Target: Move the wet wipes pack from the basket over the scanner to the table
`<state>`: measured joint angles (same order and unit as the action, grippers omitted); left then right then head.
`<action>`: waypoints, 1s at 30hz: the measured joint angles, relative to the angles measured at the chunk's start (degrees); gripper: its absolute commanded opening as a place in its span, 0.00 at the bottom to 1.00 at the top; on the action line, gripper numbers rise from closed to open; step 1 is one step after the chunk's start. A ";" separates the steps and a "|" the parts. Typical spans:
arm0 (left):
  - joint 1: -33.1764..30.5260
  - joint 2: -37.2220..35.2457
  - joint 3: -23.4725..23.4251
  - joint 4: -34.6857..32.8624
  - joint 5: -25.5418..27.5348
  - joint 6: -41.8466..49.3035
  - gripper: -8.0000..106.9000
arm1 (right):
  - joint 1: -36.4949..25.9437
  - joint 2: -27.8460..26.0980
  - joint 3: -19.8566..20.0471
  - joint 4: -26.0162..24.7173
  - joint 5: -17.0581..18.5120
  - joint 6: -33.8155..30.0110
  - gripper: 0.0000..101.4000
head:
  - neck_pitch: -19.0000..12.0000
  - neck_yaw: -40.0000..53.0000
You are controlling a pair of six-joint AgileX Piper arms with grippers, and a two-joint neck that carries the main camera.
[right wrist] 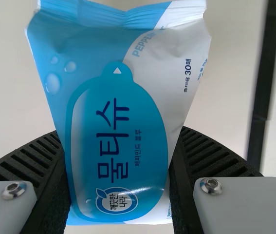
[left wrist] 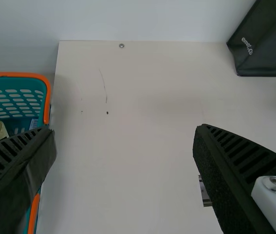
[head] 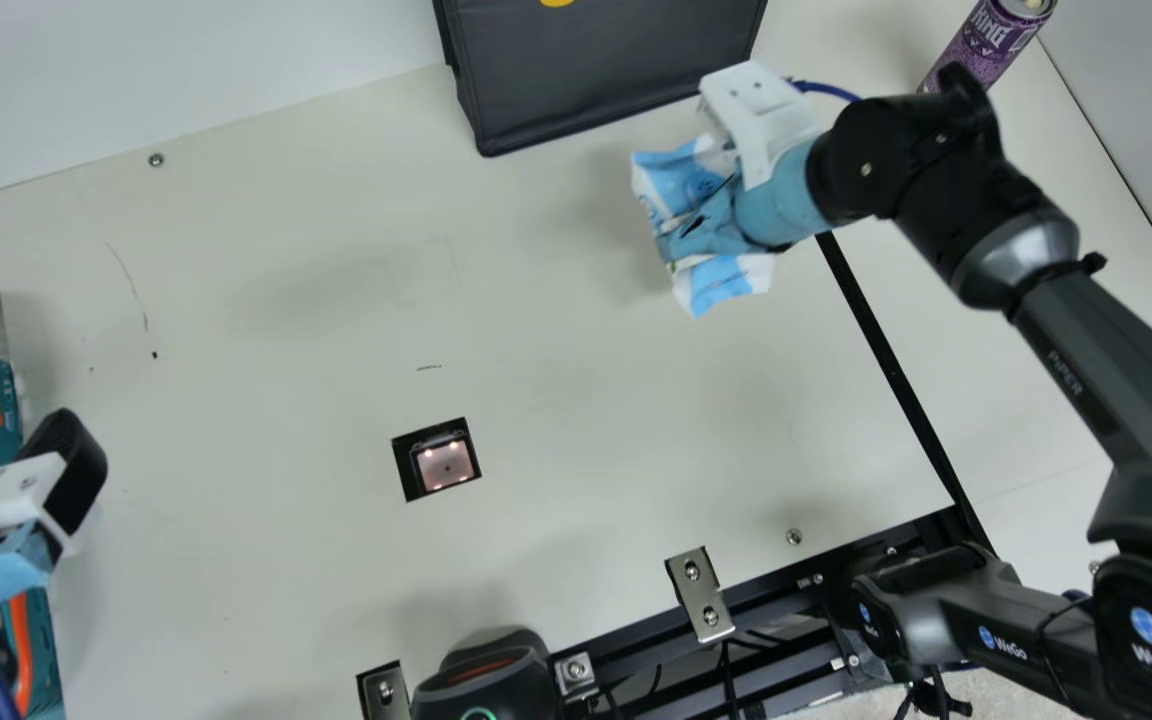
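Right of the scanner [head: 446, 466], my right gripper [head: 711, 215] clamps the part-hidden wipes pack [right wrist: 118, 122], left of it my left gripper [head: 21, 490] gapes empty, cut off

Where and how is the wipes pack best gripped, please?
Probably grip the pack by its plump body, not the crimped end, one finger from each long side, as the right gripper does: it is narrow enough to fit between them.
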<state>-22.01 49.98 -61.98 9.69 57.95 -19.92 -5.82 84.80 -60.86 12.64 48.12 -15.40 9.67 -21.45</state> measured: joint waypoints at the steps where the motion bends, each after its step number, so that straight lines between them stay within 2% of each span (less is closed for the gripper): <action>1: 0.00 0.00 0.00 0.00 0.00 0.00 0.85 | -1.11 0.34 -0.13 -0.07 -0.30 -0.71 0.00 | 0.00 0.00; 7: 0.00 0.00 0.00 0.00 0.00 0.00 0.85 | -7.40 3.20 -1.09 -2.38 -3.18 -0.93 0.00 | 0.00 0.00; 14: 0.00 0.00 0.00 0.00 0.00 0.00 0.85 | -11.19 7.51 -4.00 -5.82 -5.71 0.26 0.00 | -0.09 0.00; 19: 0.00 0.00 0.00 0.00 0.00 0.00 0.85 | -14.06 11.80 -7.49 -6.10 -5.71 -0.61 0.00 | 0.00 0.00; 30: 0.00 0.00 0.00 0.00 0.00 0.00 0.85 | -17.26 20.90 -16.38 -10.25 -2.99 -3.60 0.00 | 0.00 0.00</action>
<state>-22.01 49.98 -61.98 9.69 57.95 -19.92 -23.08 105.70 -77.24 2.39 45.13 -19.00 9.67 -21.45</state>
